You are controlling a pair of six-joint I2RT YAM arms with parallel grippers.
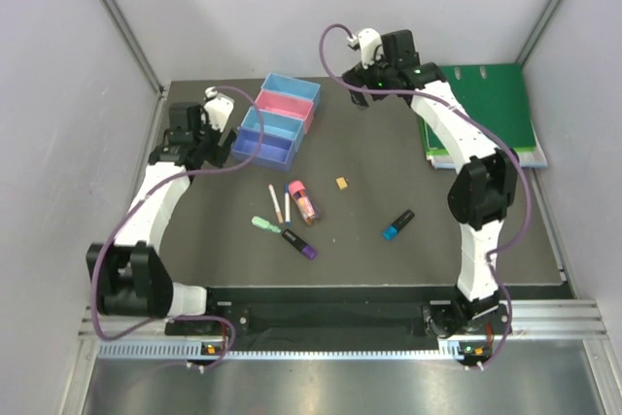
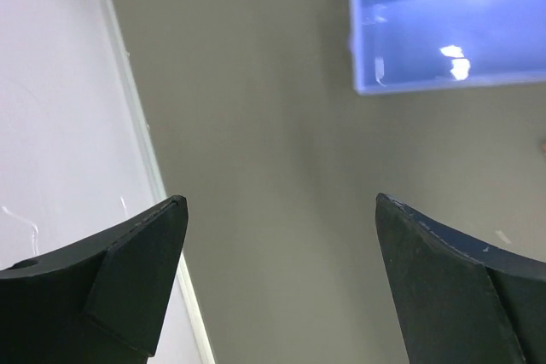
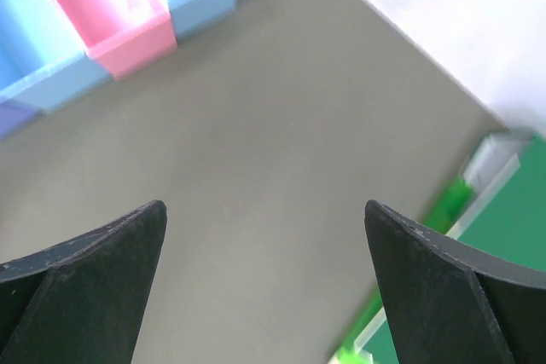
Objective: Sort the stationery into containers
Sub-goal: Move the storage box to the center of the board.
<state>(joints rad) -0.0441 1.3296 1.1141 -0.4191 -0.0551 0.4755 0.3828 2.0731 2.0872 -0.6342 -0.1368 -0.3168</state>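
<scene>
Four bins stand in a row at the back middle: light blue [image 1: 293, 88], pink [image 1: 285, 107], blue [image 1: 273, 126] and violet-blue [image 1: 262, 148]. On the table in front lie two thin white pens [image 1: 275, 203], a thick pink marker [image 1: 302, 200], a tan eraser [image 1: 342, 183], a mint green marker [image 1: 265, 225], a purple-ended black marker [image 1: 300, 244] and a blue-ended black marker [image 1: 397, 224]. My left gripper [image 1: 196, 131] is open and empty left of the bins [image 2: 280, 200]. My right gripper [image 1: 394, 57] is open and empty right of the bins [image 3: 264, 204].
A large green ring binder [image 1: 483, 109] lies at the back right, its edge in the right wrist view [image 3: 512, 236]. The left side wall [image 2: 60, 125] is close to my left gripper. The violet-blue bin [image 2: 444, 40] shows ahead of it.
</scene>
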